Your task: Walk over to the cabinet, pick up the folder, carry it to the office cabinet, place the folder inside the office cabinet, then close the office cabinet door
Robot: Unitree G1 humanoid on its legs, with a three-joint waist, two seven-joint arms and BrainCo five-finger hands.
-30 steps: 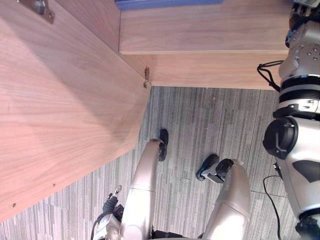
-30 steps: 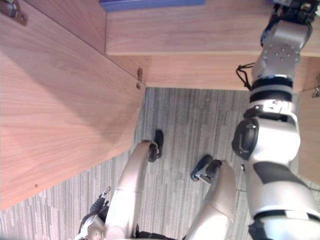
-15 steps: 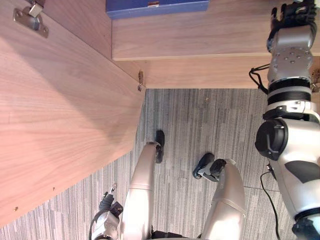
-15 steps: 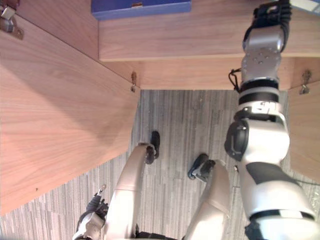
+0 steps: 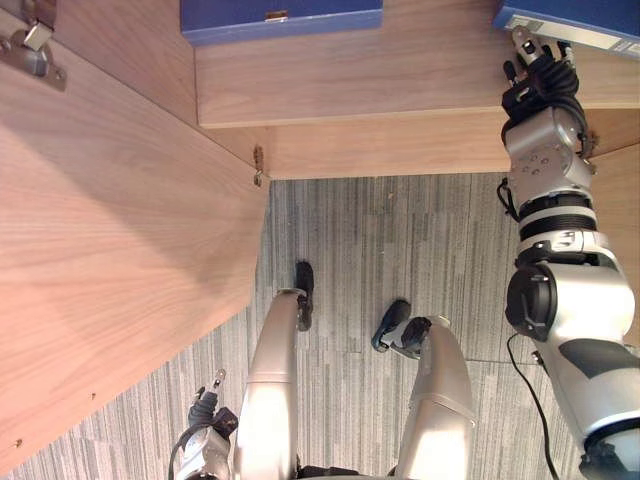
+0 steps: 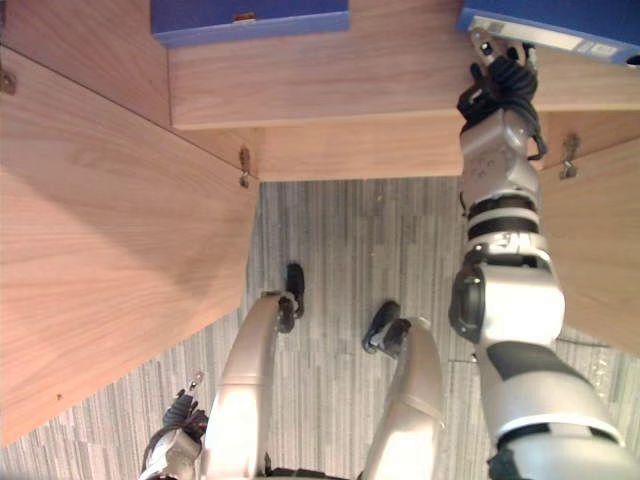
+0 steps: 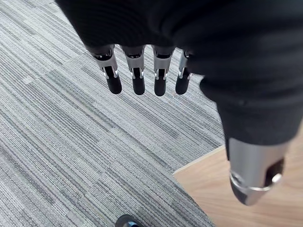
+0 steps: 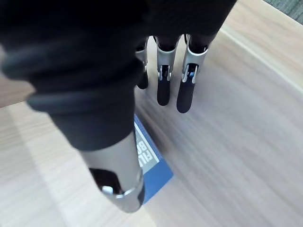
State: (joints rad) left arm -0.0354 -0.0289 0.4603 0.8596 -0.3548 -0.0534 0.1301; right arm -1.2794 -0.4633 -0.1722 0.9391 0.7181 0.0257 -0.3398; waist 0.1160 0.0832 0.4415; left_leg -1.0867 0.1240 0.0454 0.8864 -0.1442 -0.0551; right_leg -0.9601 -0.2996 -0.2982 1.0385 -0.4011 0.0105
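A blue folder [image 5: 575, 20] with a white label lies on the wooden cabinet shelf [image 5: 400, 70] at the far right. My right hand [image 5: 540, 85] reaches onto the shelf with its fingertips at the folder's near edge. In the right wrist view the fingers [image 8: 163, 90] are straight over bare wood and hold nothing, and the folder's corner [image 8: 154, 165] lies beside the thumb. A second blue folder [image 5: 280, 15] lies further left on the same shelf. My left hand [image 5: 205, 410] hangs low at my side, fingers [image 7: 137, 80] straight above the carpet.
A large wooden cabinet door [image 5: 110, 250] stands swung open on my left, with hinges on its edge. Another open door [image 6: 600, 260] is on the right. Grey striped carpet [image 5: 400, 260] covers the floor below the shelf.
The camera has shifted, so the shelf shows more fully. My right arm has drawn back toward the shelf's front edge, and the right-hand blue folder has come into view by its fingertips.
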